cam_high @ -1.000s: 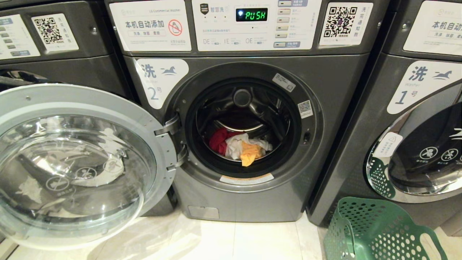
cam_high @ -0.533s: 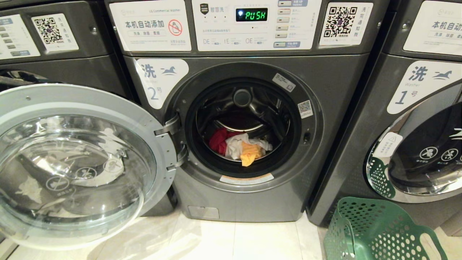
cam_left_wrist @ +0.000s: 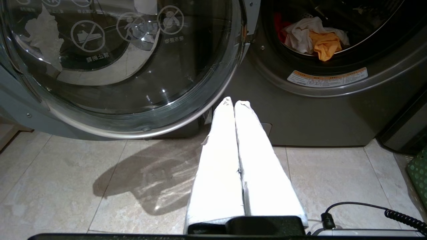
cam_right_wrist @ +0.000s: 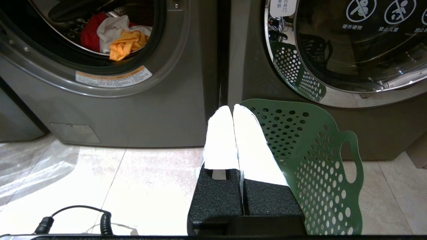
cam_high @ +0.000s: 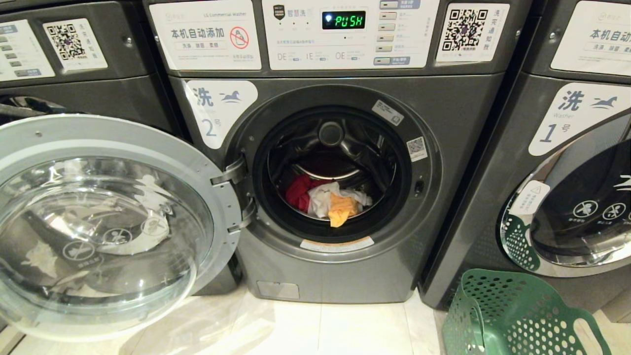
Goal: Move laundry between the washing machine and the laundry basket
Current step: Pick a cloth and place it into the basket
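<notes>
Laundry sits heaped in the open drum of the washing machine, ahead of and above both parked grippers; the left gripper and right gripper are closed and empty, the right apparently nearer the laundry basket just beside it

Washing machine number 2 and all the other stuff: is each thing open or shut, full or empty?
washing machine: door swung wide open, display reads PUSH.
laundry: red, white and orange pieces lying in the drum.
laundry basket: upright on the floor, nothing seen inside.
machine labelled 1: door shut.
left gripper: shut, empty.
right gripper: shut, empty.
</notes>
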You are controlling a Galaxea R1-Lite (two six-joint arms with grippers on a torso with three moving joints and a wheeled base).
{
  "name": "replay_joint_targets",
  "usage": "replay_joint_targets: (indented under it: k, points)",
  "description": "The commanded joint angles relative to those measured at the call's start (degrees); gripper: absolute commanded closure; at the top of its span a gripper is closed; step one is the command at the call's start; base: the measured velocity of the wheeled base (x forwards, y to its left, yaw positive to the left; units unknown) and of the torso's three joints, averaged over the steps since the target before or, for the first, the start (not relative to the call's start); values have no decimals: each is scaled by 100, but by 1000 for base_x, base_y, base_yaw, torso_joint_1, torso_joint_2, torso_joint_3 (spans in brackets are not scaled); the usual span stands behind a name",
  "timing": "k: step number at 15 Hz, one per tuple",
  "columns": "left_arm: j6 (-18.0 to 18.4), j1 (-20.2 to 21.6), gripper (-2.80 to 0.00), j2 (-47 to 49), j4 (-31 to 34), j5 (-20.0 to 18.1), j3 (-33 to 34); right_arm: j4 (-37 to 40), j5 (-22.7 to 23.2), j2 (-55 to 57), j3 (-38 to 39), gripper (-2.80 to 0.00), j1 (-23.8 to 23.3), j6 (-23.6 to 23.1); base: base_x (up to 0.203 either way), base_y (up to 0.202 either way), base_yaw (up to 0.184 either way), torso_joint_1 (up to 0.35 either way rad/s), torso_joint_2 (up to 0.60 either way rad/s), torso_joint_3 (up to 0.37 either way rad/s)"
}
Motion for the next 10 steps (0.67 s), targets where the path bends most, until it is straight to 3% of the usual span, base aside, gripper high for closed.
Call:
replay_joint_targets:
  k: [1,10]
  points:
    - [2,5,0,-6,2,0,2,-2,-2,6,1,0,2,7,0,0,0,0,0,0]
    - [2,5,0,-6,2,0,-5,-2,-2,4,1,0,2,7,0,0,0,0,0,0]
